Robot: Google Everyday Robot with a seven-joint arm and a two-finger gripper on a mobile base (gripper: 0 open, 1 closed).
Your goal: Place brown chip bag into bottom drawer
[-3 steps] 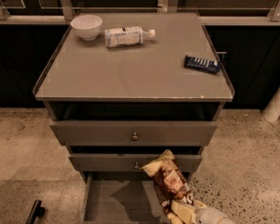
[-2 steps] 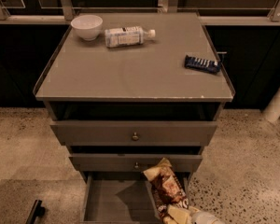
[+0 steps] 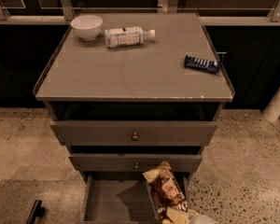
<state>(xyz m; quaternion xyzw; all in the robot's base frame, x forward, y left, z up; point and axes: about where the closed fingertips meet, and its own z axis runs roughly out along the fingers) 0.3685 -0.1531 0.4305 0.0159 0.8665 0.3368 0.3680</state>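
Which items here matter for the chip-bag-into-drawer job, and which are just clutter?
Job: brown chip bag, at the right side of the open bottom drawer; gripper, at the picture's bottom edge beside the bag.
Lying about: white bowl, plastic bottle, dark blue bar, all on the cabinet top.

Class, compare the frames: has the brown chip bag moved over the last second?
Yes. The brown chip bag has sunk slightly lower against the middle drawer front, toward the bottom drawer; the gripper sits at the view's bottom edge.
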